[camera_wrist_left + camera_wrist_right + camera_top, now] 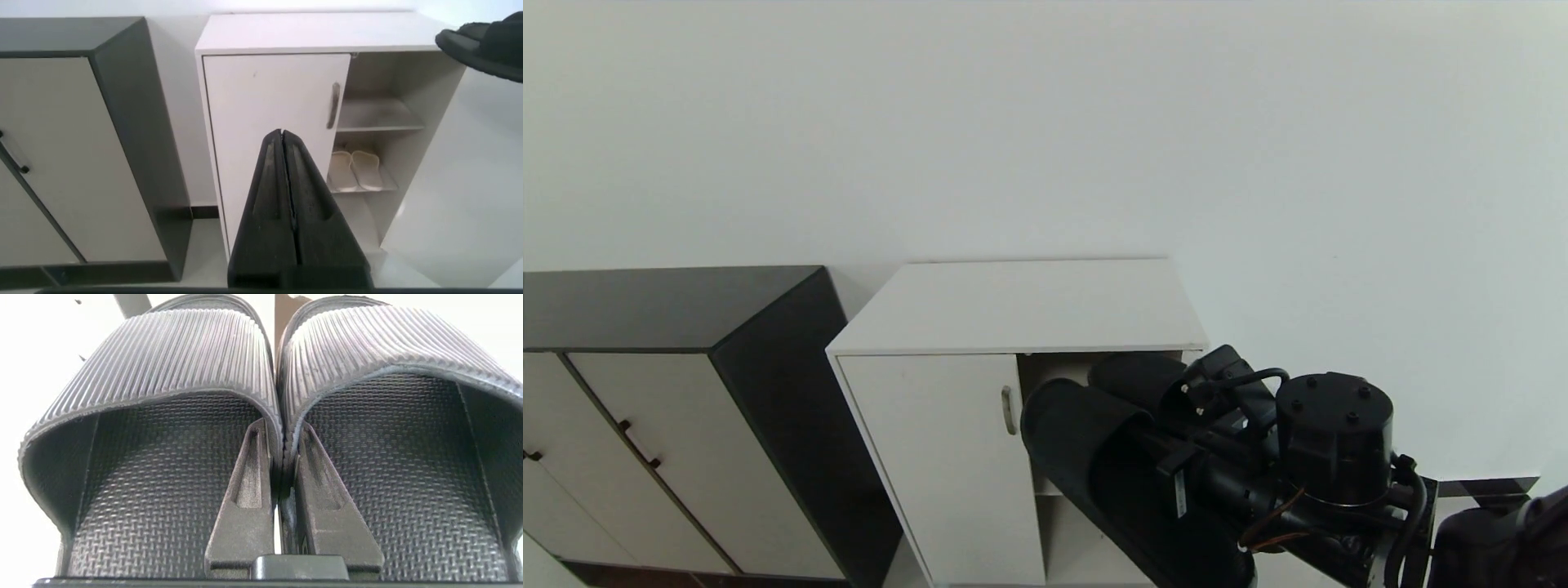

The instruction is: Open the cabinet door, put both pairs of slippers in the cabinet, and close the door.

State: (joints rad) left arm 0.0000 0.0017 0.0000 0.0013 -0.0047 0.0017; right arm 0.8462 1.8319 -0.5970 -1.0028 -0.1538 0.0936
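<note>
Right tool (282, 434) clamps black slippers (163, 376) together before open cabinet (1013, 306); left tool (282, 137) closed.

The cabinet (1021, 306) is plain white all over, top, door (939, 457) and inner shelves alike, with a dull silver-grey handle (1008, 410) on the door. On a shelf inside the cabinet lies a pair of pale cream slippers (354, 170) with no pattern to be made out. In front of the cabinet's open side, the black slippers (188, 367) are matt black: fine parallel ribs run across their straps, and a small diamond-grid tread covers their footbeds. The right pincer (280, 437) is dark grey-black and the left pincer (283, 139) is black. To the left of the cabinet, the second cabinet (784, 384) has a black top and side, off-white doors and small black handles (637, 445). The wall (1045, 122) behind the cabinet is plain white.
</note>
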